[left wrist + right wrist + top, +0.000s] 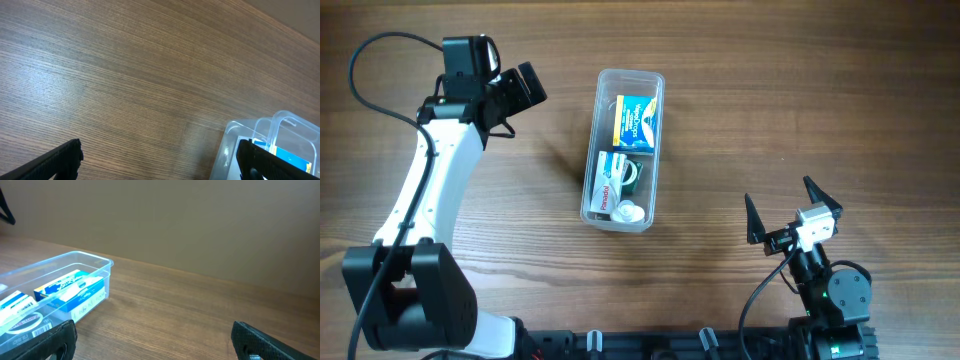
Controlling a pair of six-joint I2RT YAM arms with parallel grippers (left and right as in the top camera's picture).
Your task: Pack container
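Observation:
The container (654,150) is a long clear tub lying mid-table, its length running front to back. Inside it lie a blue and white box (636,120) at the far end, a white and red box (610,185), and a small white round thing (627,211) at the near end. My left gripper (516,92) hovers open to the left of the tub's far end, nothing between its fingers. The left wrist view has the container's corner (235,140) beside the right finger (265,162). My right gripper (786,208) stands open at the front right, well clear of the container (95,262).
Bare wood-grain tabletop (770,90) surrounds the tub on all sides. A black cable (360,60) loops at the far left and passes over the left arm. The arm bases sit along the front edge.

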